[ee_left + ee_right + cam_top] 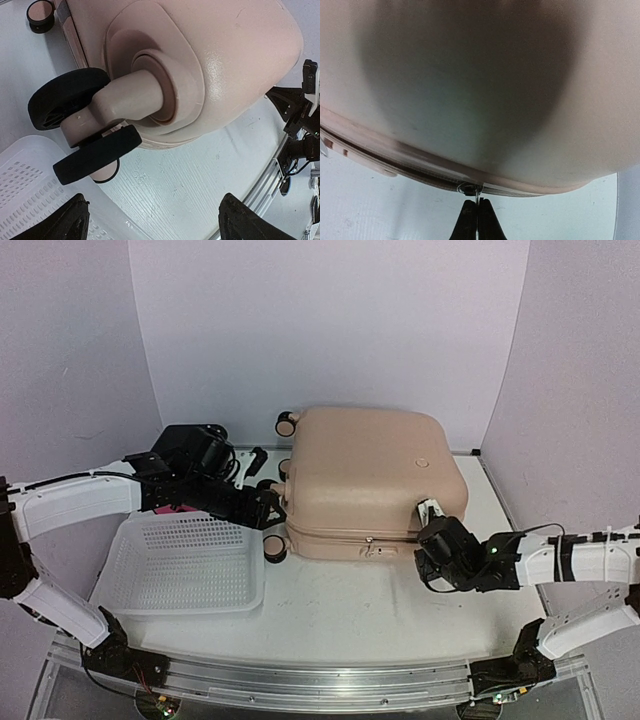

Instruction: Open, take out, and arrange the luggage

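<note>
The luggage (365, 475), a large peach-pink hard-shell suitcase with black spinner wheels, lies flat and closed in the middle of the table. My right gripper (432, 512) is at its near right corner, shut on the thin metal zipper pull (478, 192) at the seam, seen in the right wrist view with the gripper (477, 205) just below the shell (480, 85). My left gripper (262, 508) is open and empty beside the luggage's left side; its wrist view shows a wheel (95, 152) on its peach stem and the gripper (155, 220) over bare table.
A white mesh basket (185, 562) sits at the near left, its corner in the left wrist view (30, 200). A black-and-pink box (185, 502) lies behind the left arm. White walls enclose the table; a metal rail (300, 680) runs along the near edge.
</note>
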`<state>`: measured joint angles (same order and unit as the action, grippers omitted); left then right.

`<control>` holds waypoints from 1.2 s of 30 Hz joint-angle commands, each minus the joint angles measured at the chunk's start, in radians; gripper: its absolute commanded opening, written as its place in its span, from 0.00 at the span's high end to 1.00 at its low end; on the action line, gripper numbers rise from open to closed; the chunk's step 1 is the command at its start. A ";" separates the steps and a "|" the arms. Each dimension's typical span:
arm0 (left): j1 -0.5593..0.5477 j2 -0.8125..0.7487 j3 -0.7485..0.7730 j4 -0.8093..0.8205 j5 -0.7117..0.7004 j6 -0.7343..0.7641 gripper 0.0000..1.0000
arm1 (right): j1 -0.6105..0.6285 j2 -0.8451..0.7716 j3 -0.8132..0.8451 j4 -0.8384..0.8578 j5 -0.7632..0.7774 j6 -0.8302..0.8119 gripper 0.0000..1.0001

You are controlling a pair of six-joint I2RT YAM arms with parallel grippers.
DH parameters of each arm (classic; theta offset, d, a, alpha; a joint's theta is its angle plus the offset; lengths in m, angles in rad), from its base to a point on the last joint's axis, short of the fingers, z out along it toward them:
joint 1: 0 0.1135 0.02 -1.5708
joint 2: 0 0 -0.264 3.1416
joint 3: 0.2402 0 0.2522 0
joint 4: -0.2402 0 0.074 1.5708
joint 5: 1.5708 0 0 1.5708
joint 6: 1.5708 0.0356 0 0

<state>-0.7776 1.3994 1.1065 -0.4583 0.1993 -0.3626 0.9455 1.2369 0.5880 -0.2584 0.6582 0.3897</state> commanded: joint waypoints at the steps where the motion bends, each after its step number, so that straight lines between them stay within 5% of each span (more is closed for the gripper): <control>1: 0.011 0.015 0.055 0.042 -0.011 0.021 0.12 | -0.107 -0.080 -0.056 -0.067 0.082 -0.112 1.00; 13: 0.015 -0.029 0.040 0.069 0.063 -0.056 0.15 | -0.298 -0.196 -0.071 -0.087 -0.510 -0.423 1.00; 17: 0.015 -0.087 0.004 0.112 0.096 -0.155 0.09 | -0.304 -0.216 -0.084 -0.083 -0.521 -0.436 1.00; 22: 0.015 -0.142 -0.005 0.095 -0.012 -0.460 0.04 | -0.304 -0.183 -0.062 -0.078 -0.539 -0.430 1.00; 28: 0.016 -0.176 -0.029 0.017 -0.143 -0.994 0.03 | -0.304 -0.147 -0.023 -0.087 -0.551 -0.431 1.00; 36: 0.015 -0.048 0.080 -0.137 -0.125 -1.361 0.01 | -0.304 -0.132 0.006 -0.097 -0.622 -0.447 1.00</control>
<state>-0.7654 1.3014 1.1103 -0.5137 0.0853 -1.4517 0.6331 1.0935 0.5606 -0.3191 0.1551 -0.0345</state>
